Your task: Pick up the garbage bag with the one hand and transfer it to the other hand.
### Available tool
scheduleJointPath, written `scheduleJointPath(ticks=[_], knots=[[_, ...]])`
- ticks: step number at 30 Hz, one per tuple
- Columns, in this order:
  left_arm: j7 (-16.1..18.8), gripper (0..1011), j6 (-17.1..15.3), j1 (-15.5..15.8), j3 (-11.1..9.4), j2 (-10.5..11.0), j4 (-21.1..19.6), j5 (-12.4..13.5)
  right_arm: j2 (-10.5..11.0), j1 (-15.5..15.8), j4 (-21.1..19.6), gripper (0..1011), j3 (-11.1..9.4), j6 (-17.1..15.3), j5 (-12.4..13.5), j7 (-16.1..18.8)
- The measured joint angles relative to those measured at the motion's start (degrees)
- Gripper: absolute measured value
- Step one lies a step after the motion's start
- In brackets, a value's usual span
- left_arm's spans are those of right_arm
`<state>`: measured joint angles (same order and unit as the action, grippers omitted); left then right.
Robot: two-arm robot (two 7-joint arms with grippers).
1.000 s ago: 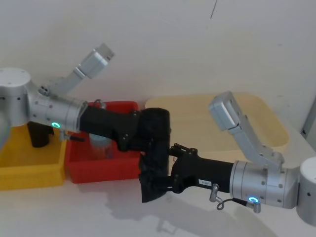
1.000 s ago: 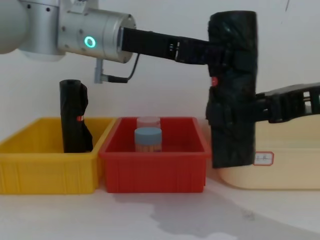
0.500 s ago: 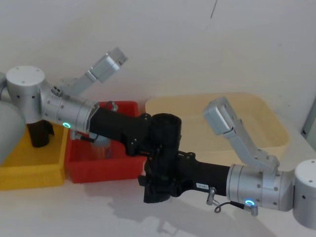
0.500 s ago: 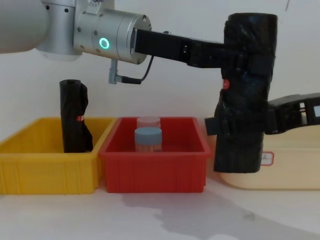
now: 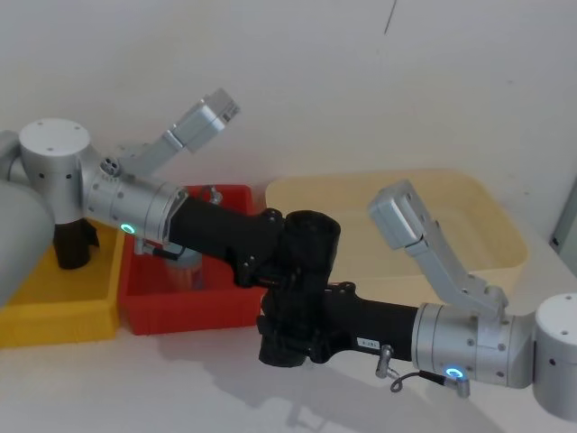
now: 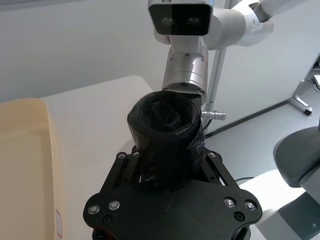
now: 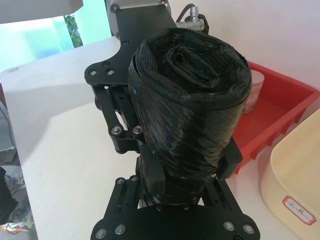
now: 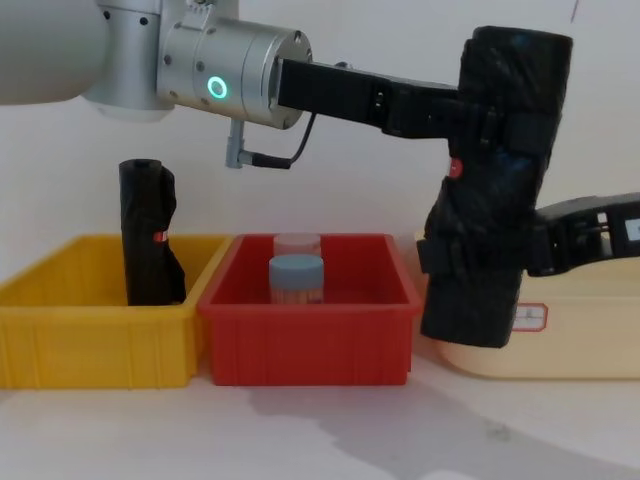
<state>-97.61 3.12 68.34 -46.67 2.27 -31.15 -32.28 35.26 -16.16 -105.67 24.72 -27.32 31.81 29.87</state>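
Note:
The garbage bag (image 8: pixel 512 80), a black crinkled roll with a small red label, hangs tilted in the air in front of the cream tray, its top leaning right. My left gripper (image 8: pixel 490 125), on the arm with the green ring light, is shut on its upper half. My right gripper (image 8: pixel 480 255), on the arm with the blue ring light, is clamped around its lower half. In the right wrist view the right fingers (image 7: pixel 151 175) press both sides of the roll (image 7: pixel 190 95). The head view shows the bag (image 5: pixel 311 236) between both arms.
A yellow bin (image 8: pixel 100 345) at left holds a slimmer black roll (image 8: pixel 148 235) standing upright. The red bin (image 8: pixel 310 335) in the middle holds capped jars (image 8: pixel 296 278). A cream tray (image 8: pixel 575 355) sits at right, just behind the bag's lower end.
The left arm and the bag have shifted to the right. The bag has tilted, top leaning right, and the right gripper's fingers now sit farther around its lower half.

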Motion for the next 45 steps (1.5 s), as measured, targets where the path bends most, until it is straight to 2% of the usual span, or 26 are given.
scheduleJointPath(ticks=[10,25,32,41,45], knots=[[-0.2,371,0.3,0.2,-0.1,-0.3,0.4,0.0,0.0,0.0,0.1,506,0.1,0.0,0.1,-0.1],[-0.2,817,0.2,0.2,-0.2,-0.2,0.2,-0.2,-0.5,0.4,0.3,506,-1.1,0.9,1.1,-2.0],[1.8,1002,-2.3,-1.3,-0.2,2.2,-3.1,-0.5,-0.1,0.6,0.6,506,-2.4,1.8,1.7,-2.7],[6.5,1000,-5.1,-3.6,0.6,6.0,-8.3,-0.7,1.8,1.2,1.0,506,-4.5,3.1,2.5,-2.8],[9.6,1000,-6.4,-4.9,1.2,7.9,-11.0,-0.8,2.7,1.4,1.1,503,-5.2,3.5,2.8,-2.8]])
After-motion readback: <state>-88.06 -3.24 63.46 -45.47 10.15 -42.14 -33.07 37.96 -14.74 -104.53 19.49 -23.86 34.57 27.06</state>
